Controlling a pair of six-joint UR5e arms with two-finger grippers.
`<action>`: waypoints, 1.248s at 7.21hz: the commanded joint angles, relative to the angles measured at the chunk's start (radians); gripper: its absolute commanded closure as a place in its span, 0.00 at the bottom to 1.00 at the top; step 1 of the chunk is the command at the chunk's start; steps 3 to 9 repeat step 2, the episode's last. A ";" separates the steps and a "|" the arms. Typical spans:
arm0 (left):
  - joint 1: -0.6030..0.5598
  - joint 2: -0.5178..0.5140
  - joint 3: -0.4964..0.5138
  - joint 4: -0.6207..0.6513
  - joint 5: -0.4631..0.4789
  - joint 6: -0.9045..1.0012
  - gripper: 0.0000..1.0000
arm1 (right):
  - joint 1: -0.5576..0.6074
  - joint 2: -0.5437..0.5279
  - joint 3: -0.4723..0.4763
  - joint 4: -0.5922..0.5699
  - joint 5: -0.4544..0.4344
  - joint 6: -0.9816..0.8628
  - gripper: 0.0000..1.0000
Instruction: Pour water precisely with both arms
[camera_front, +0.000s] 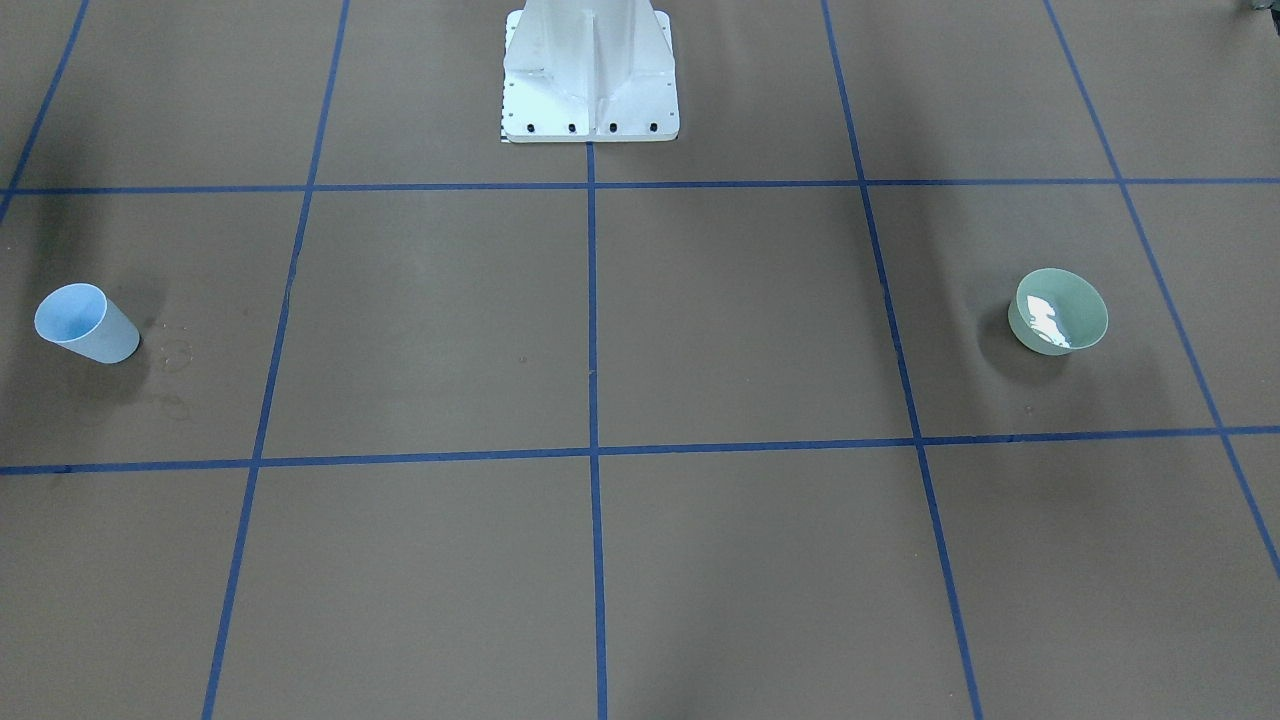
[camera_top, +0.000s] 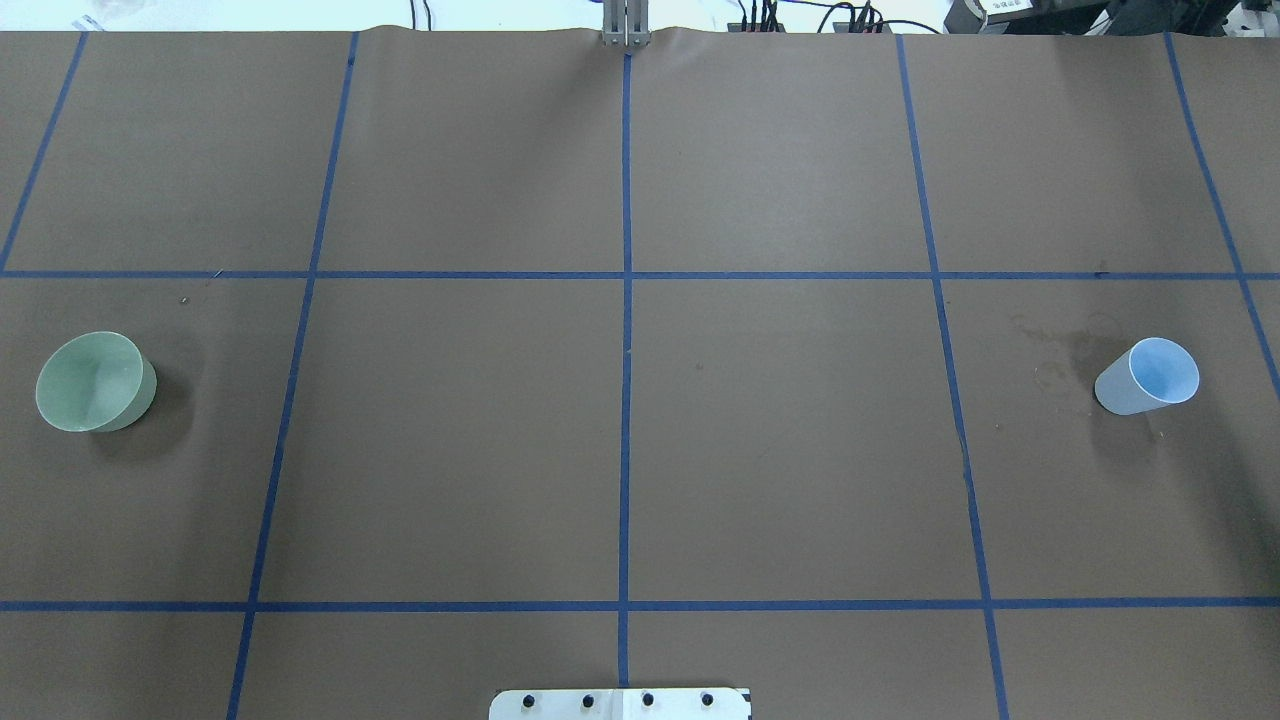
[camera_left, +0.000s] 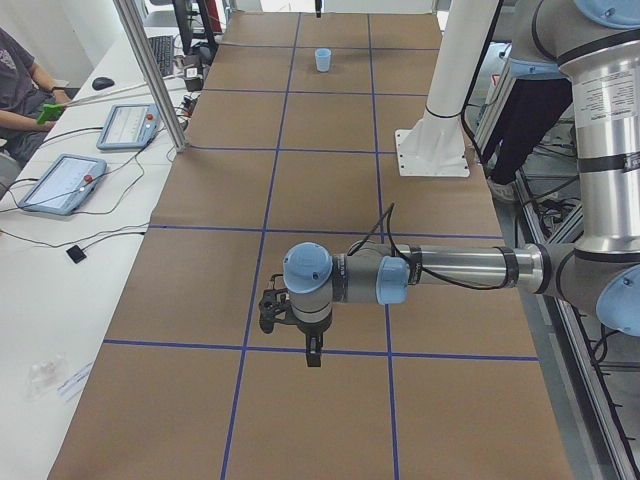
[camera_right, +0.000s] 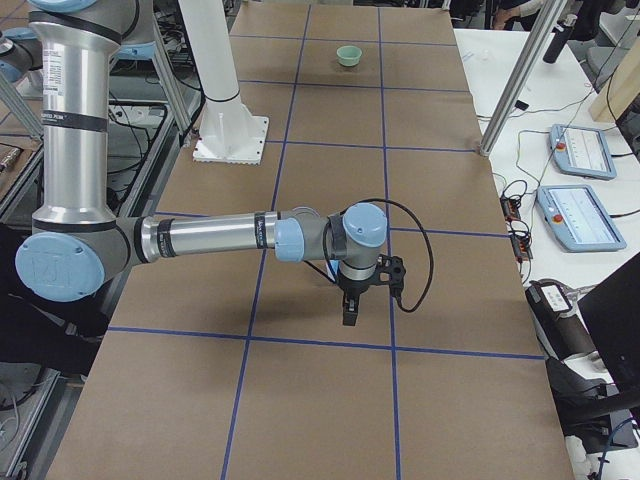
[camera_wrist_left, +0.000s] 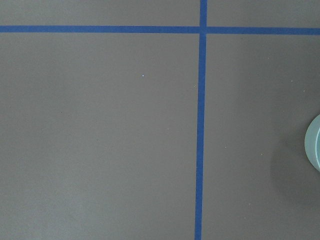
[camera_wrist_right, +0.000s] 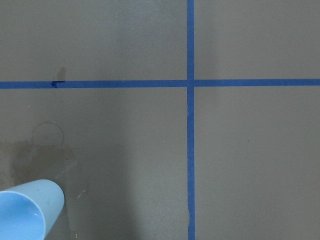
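Observation:
A pale green bowl stands on the brown table on my left side, also in the front view and far off in the right side view. Bright white glints in it look like water. A light blue cup stands upright on my right side; I cannot tell whether it holds water. My left gripper hangs well above the table's near end. My right gripper does the same at the other end. I cannot tell whether either is open or shut. Neither holds anything I can see.
The white pedestal stands at the table's robot-side edge. Faint wet ring marks lie beside the cup. Blue tape lines grid the table. A seated operator, control tablets and metal posts line the far side.

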 joint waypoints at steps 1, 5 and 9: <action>0.001 0.000 0.003 -0.001 0.000 -0.002 0.00 | -0.001 -0.004 -0.003 -0.004 -0.003 -0.058 0.01; 0.001 0.000 0.001 -0.001 0.000 -0.002 0.00 | -0.001 -0.004 -0.005 -0.008 -0.005 -0.058 0.01; 0.001 0.000 0.001 -0.001 0.000 -0.002 0.00 | -0.001 -0.004 -0.005 -0.008 -0.005 -0.058 0.01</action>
